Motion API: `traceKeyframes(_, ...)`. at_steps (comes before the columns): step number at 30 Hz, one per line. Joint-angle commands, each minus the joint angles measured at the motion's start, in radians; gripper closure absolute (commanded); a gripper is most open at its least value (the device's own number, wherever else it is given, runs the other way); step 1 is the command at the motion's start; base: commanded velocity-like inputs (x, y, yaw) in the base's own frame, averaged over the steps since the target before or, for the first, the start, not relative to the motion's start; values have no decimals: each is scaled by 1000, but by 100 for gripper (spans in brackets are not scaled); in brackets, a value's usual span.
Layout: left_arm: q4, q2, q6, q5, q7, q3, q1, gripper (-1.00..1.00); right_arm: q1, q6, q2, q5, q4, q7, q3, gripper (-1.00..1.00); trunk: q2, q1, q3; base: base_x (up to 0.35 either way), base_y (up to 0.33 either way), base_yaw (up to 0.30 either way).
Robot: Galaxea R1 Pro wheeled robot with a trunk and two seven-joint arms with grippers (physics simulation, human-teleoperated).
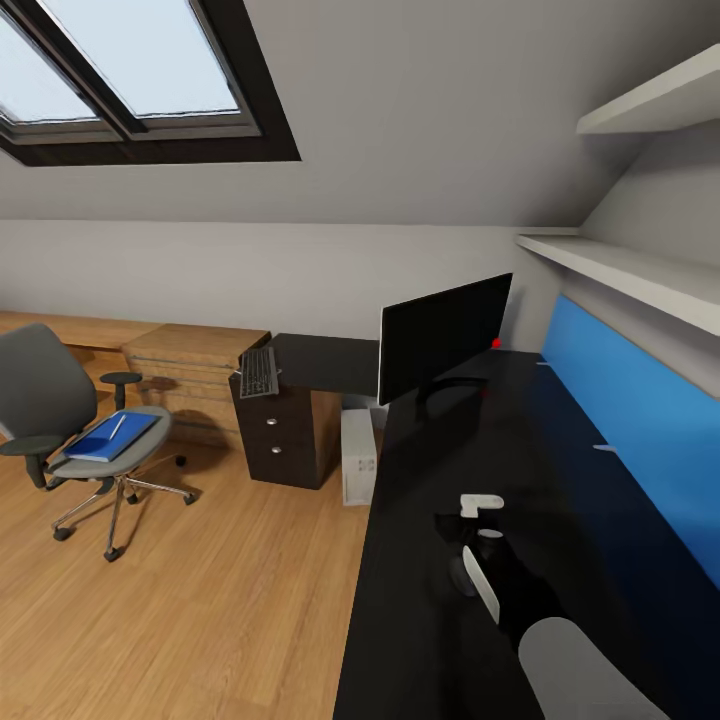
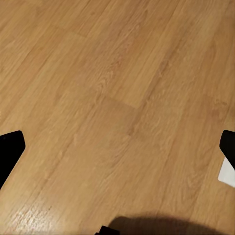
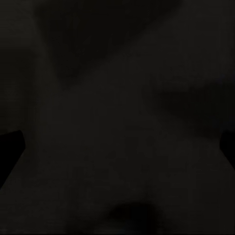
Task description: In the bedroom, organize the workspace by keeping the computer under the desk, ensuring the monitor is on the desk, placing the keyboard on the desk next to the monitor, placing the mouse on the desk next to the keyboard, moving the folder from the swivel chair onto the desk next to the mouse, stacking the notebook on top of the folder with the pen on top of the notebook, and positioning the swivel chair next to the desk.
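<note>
Keyboard (image 1: 258, 371): overhanging the desk (image 1: 440, 560) corner; should sit beside the monitor (image 1: 443, 335).
Claws: both spread, empty.
Advice: approach squarely, grip its near edge.

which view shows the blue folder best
The head view: the folder lies flat on the swivel chair seat, a pen on it. The left wrist view looks at wood floor, the right wrist view at a dark surface.
</note>
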Motion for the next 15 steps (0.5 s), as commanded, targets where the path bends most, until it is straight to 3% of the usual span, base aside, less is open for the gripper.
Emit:
traceKeyframes(1,0,1,-3,9,7,-8,0,-100,0,13,0,-7,-2,-5,3,-100,-1,0,-1,0,0,0)
traceKeyframes(15,0,1,-2,9,7,-8,0,-100,0,105,-3,-33,-4,-3,0,-100,-1,0,-1,0,0,0)
